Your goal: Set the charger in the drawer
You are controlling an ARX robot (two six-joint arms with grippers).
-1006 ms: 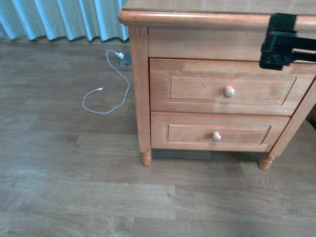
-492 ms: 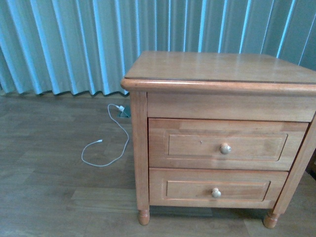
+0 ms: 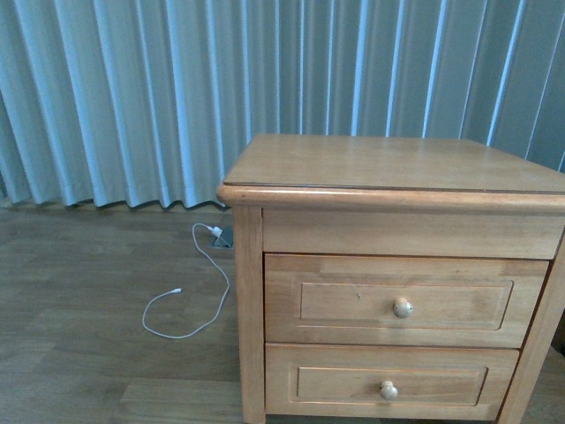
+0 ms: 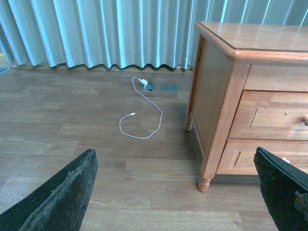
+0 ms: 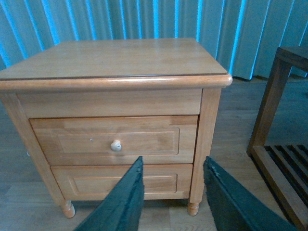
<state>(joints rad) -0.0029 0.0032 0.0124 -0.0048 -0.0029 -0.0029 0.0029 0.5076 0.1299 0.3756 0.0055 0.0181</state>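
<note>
The charger is in the front view and the left wrist view. The drawer (image 3: 403,300) is the taller upper one of a honey-coloured wooden nightstand and is shut, with a round pale knob. It also shows in the right wrist view (image 5: 115,139) and, partly, in the left wrist view (image 4: 274,118). My left gripper (image 4: 175,192) is open and empty, low over the floor to the left of the nightstand. My right gripper (image 5: 175,192) is open and empty, facing the nightstand's front from a distance. Neither gripper shows in the front view.
A shorter lower drawer (image 3: 388,384) sits under the upper one, also shut. The charger's thin white cable (image 3: 190,291) with a white plug lies on the wood floor left of the nightstand (image 4: 142,110). Blue-grey curtains (image 3: 132,97) hang behind. A dark wooden rack (image 5: 284,144) stands right of the nightstand.
The front view has swung upward: the nightstand sits lower in the frame and the curtains now show. The black gripper part seen at top right a second ago has left the view.
</note>
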